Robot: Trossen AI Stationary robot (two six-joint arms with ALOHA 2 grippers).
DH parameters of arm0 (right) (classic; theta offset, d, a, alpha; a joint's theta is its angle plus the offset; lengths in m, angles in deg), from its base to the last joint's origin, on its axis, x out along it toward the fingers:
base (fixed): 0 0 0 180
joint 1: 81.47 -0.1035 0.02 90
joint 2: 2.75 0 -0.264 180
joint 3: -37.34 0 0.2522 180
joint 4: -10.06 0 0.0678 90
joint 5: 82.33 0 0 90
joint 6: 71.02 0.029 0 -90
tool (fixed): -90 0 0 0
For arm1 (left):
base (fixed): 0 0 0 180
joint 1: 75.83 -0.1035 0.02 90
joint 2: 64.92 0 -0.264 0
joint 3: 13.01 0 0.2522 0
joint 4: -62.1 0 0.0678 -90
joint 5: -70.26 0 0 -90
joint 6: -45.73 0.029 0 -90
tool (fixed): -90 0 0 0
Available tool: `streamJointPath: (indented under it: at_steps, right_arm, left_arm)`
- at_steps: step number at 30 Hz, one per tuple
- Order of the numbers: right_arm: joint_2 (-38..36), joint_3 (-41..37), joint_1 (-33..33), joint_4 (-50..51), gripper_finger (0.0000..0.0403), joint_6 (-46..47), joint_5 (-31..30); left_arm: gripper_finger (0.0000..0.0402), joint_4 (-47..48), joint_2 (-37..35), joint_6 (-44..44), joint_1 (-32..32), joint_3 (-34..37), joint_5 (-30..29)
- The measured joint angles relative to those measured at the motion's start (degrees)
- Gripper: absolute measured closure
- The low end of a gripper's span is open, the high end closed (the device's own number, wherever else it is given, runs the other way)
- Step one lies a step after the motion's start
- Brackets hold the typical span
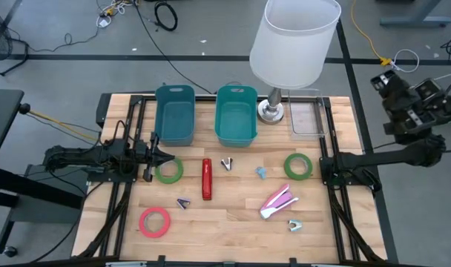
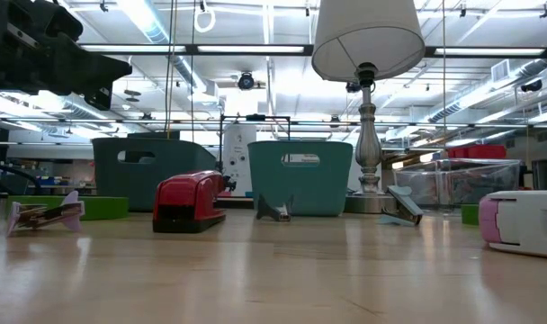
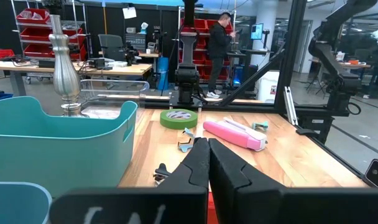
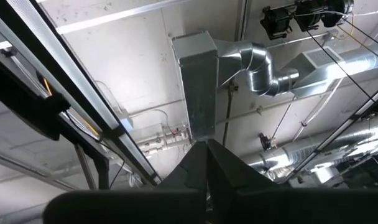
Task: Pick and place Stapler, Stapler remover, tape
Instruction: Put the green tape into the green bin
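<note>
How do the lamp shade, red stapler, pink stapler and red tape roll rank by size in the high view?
1. lamp shade, though it stands nearer the camera
2. red stapler and pink stapler, about alike
3. red tape roll

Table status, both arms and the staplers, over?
Left gripper shut, empty, beside green tape. Right gripper shut, parked, pointing at ceiling. Red stapler, pink stapler untouched. Nothing blocking.

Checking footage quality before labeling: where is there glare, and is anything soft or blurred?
Low view: ceiling lights blow out behind the lamp, and the near table is soft. High view: evenly lit, red stapler crisp. Right wrist view: only ceiling ducts.
</note>
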Motion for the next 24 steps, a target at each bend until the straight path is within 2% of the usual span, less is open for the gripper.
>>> streamJointPath:
  at_steps: [6,13,24]
  right_arm:
    - [4.6,8.5,0.0,6.9,0.0392,-0.5,0.0]
    - [8.6,17.3,0.0,20.0,0.0392,-4.5,0.0]
    - [9.6,19.1,0.0,37.9,0.0392,-7.8,0.0]
  left_arm:
    - [0.0399,0.0,0.0,0.0,0.0,0.0,0.0]
    - [0.0399,0.0,0.0,0.0,0.0,0.0,0.0]
    - [0.0399,0.0,0.0,0.0,0.0,0.0,0.0]
